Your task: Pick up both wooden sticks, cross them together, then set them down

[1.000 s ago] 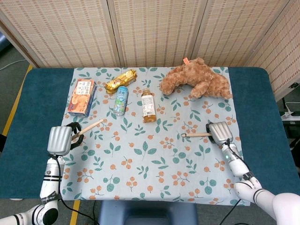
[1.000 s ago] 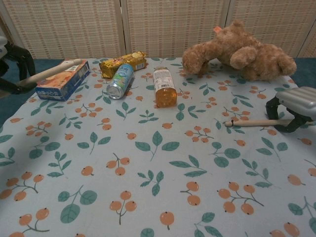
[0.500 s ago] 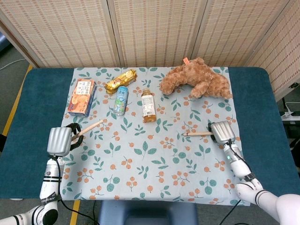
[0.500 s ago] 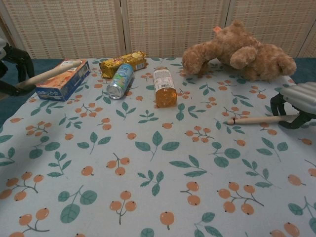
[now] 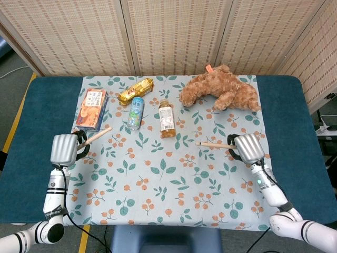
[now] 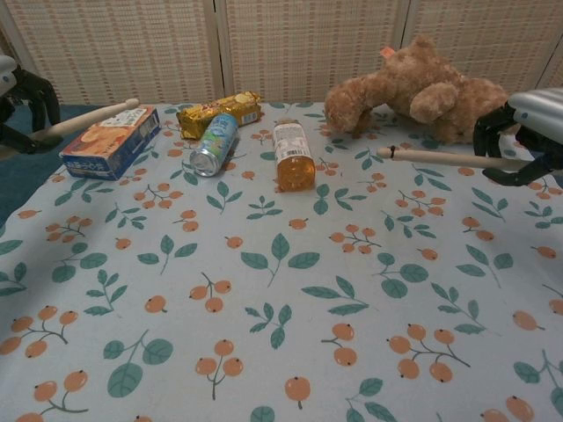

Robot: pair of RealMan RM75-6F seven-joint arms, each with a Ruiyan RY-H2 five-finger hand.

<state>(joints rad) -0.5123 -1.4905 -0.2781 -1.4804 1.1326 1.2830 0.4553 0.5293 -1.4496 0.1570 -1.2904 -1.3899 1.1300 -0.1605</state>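
Head view, left hand [image 5: 64, 149]: we see it at the near left edge of the cloth, fingers closed around the left stick [image 5: 97, 135].
Left stick axis: its long axis runs diagonally, free end pointing up and to the right toward the snack box [image 5: 92, 108]; in the chest view this stick [image 6: 88, 120] is lifted off the cloth, tip over the box's far end.
Right hand [image 5: 246, 148]: we see it at the near right of the cloth, fingers wrapped on the right stick [image 5: 213, 144].
Right stick axis: nearly level, lying left to right, free tip pointing left toward the table's middle; in the chest view it [image 6: 440, 158] hangs clear above the cloth, the hand [image 6: 526, 136] clamped on its right end.
Sticks together: we find them well apart, not crossed.
Middle ground: can [image 5: 136, 112] and bottle [image 5: 167, 118] lie on their sides on the floral cloth [image 5: 168, 184].
Far edge: gold snack packet [image 5: 135, 90] at left, teddy bear [image 5: 221, 88] at right, reed screen [image 5: 174, 34] behind.
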